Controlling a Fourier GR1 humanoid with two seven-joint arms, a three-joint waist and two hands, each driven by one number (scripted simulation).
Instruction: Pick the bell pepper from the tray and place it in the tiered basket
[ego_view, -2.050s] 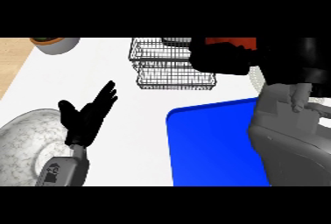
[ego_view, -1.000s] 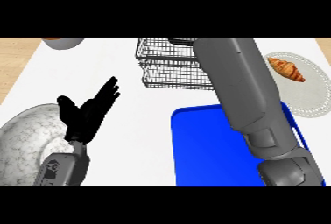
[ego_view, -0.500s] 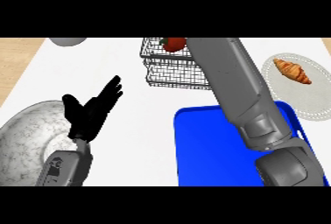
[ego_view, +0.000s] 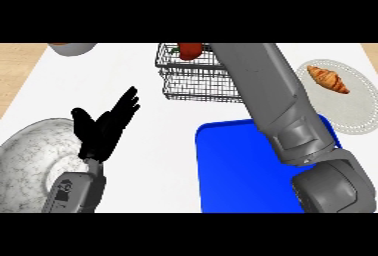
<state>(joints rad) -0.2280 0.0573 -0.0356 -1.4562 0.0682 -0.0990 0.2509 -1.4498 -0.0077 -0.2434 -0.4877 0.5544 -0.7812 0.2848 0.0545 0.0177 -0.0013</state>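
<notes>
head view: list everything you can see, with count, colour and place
counter: one, white, under everything
basket: one, dark wire, tiered, top centre
bell pepper: one, red, at the basket's top, by the upper edge
tray: one, blue, lower centre, partly under the right forearm
right plate: one, pale grey, right edge
croissant: one, golden brown, on the right plate
left plate: one, speckled grey, lower left
plant pot: one, grey, top left, cut off by the edge
left forearm: one, grey, lower left
left hand: one, black, open, resting fingers up by the left plate
right forearm: one, grey, from lower right over the tray to the basket
</notes>
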